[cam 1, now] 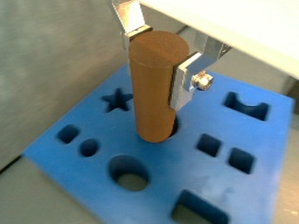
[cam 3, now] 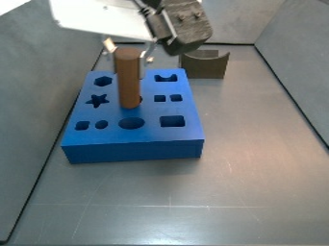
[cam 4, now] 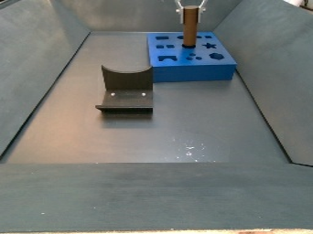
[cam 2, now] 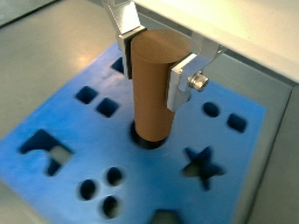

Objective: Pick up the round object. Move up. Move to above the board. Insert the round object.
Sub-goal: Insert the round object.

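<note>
The claw (cam 1: 160, 59) has flat silver plate fingers (cam 2: 181, 83); in both wrist views one carries a round silver screw head on its outer face. In a side view, the arm's white housing (cam 3: 96, 13) ends in a dark grey head.

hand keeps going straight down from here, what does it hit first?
Probably the board. The hand points down, clamped on the round object, whose lower end is still just above the board, near a round hole. The peg would touch the board first; the fingers are well above the top face.
</note>
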